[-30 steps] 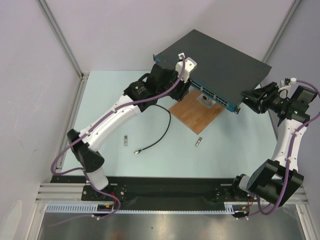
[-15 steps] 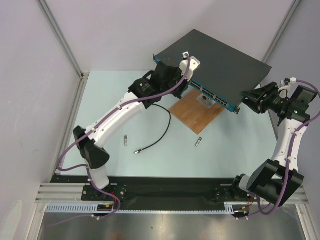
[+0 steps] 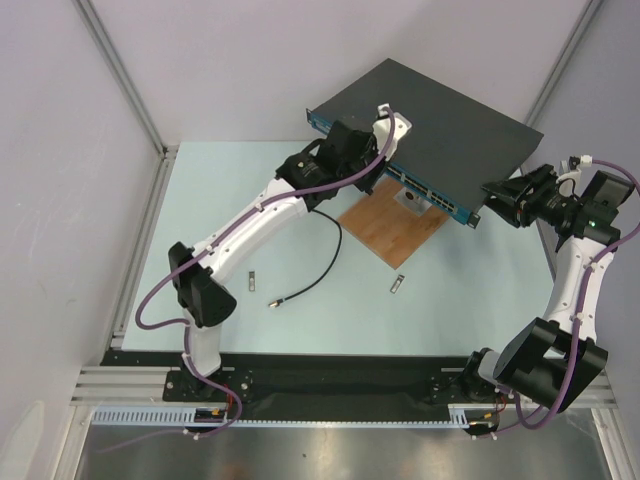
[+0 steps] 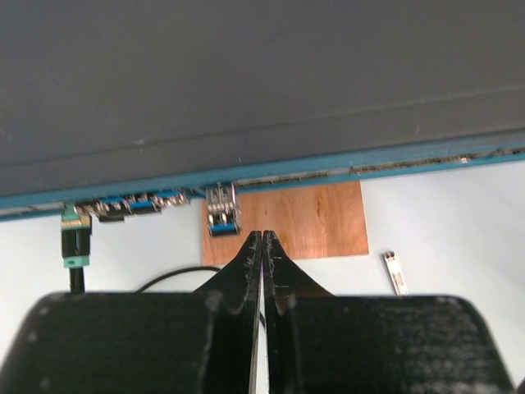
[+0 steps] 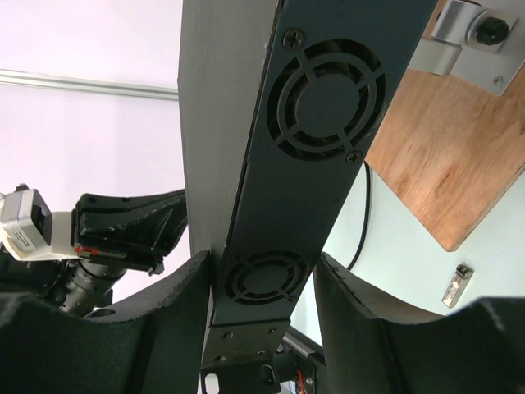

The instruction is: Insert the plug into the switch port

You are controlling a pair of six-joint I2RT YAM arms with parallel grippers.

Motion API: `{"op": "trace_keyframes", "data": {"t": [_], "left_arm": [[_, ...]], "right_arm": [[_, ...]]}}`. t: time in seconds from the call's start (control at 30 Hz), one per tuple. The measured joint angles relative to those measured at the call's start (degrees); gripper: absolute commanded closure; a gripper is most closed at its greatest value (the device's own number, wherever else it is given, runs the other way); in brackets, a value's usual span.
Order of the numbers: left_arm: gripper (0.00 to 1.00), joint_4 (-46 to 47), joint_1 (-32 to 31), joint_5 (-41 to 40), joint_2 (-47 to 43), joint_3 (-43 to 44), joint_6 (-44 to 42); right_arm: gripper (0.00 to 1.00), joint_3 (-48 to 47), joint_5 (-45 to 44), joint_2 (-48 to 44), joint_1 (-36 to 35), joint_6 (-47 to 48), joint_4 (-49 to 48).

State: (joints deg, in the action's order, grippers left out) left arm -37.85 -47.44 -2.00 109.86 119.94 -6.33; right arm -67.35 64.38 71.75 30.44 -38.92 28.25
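Note:
The switch point(image 3: 440, 125) lies at the back, matt black on top with a blue ported front point(image 3: 425, 190). My left gripper point(image 3: 370, 170) hovers at that front edge; in the left wrist view its jaws point(image 4: 262, 235) are shut and empty. In that view a green-booted plug point(image 4: 75, 242) sits in a port on the blue front point(image 4: 328, 167), left of the fingers. A black cable point(image 3: 322, 265) runs from under my left arm to a loose end point(image 3: 272, 299). My right gripper point(image 3: 490, 205) clamps the switch's right end point(image 5: 312, 90), with a finger point(image 5: 176, 283) on each side.
A brown wooden board point(image 3: 390, 225) lies under the switch's front and carries a small metal bracket point(image 4: 222, 212). Two small metal modules point(image 3: 252, 281) point(image 3: 397, 285) lie on the pale table. Frame posts and walls close in the sides.
My left arm has swung right and farther back along the switch's front, its wrist now over the front edge. The right arm and the switch have not moved.

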Motion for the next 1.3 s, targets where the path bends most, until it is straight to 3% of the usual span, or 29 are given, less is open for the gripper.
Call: {"op": "trace_keyframes", "data": {"t": [0.63,1.3], "left_arm": [[0.96,0.59,1.03,1.90,3.13,4.68,0.11],[0.97,-3.65,2.58,3.76,-2.12,4.46,-0.11]], "right_arm": [[1.00,-0.07,0.15,0.13,0.00,0.24,0.26],[1.00,-0.79,0.22,0.50,0.00,1.42,1.51]]}}
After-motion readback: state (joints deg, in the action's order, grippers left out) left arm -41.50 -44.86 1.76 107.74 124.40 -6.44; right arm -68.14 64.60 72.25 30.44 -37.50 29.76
